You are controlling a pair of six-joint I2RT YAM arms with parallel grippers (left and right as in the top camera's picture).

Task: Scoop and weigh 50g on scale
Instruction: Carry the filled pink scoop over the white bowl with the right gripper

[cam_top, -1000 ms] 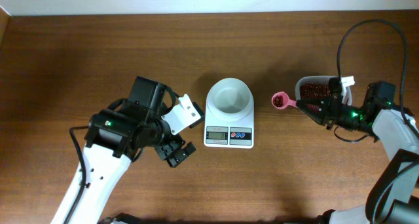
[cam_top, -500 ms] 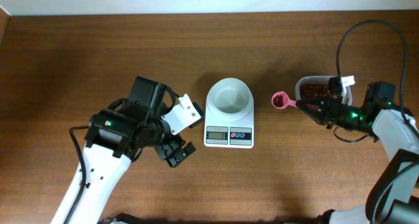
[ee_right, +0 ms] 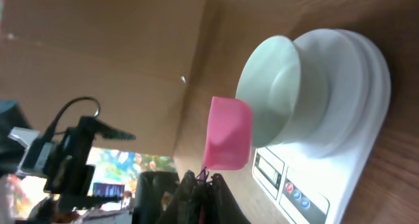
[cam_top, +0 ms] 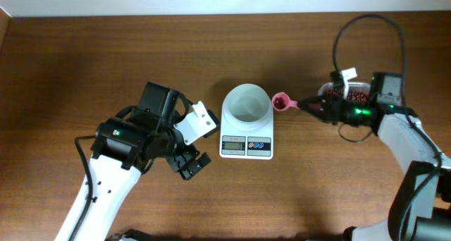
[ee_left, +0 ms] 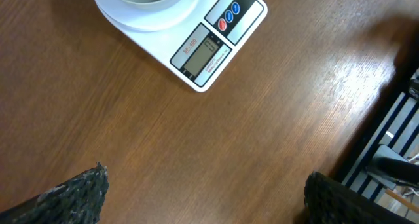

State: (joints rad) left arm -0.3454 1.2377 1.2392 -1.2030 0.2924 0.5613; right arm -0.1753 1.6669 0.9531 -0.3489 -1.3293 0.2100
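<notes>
Though the round white bowl on the white digital scale sits empty, the right gripper clamps a pink plastic scoop of red-brown beans beside it, the left gripper open.

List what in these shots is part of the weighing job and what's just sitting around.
Part of the job:
- scale
- bowl on top of it
- scoop, pink, loaded, beside the bowl's rim
- beans, the supply heap by the right arm
- right hand, shut on the scoop's handle

Just there:
- left hand, open, holding nothing
- cable looping above the right arm
</notes>
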